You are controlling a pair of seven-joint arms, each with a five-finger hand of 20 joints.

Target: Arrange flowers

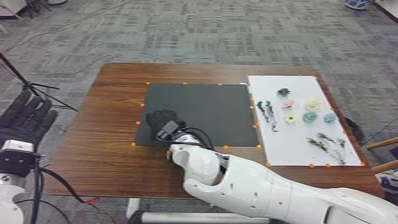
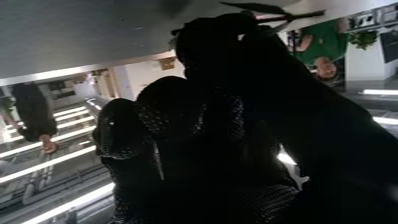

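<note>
Pinching a thin leafy stem [image 2: 305, 15], the black-fabric right robot hand [image 1: 163, 120] over a square dark mat [image 1: 209, 102].

The table [image 1: 107, 112] is brown with streaky grain, the mat [image 1: 200, 97] dark grey and the sheet [image 1: 306, 85] white, both edged with orange dots [image 1: 185, 83]. There are a pink flower [image 1: 288, 104], a cream flower [image 1: 312, 104], a pale yellow flower [image 1: 290, 119], pale blue flowers [image 1: 310, 117] and green sprigs [image 1: 320, 144]. Black left hand [image 1: 28, 118], black right hand [image 1: 162, 120]; dark stem [image 2: 306, 16]. The carpet [image 1: 204, 40] is grey, patterned in blocks.
</note>
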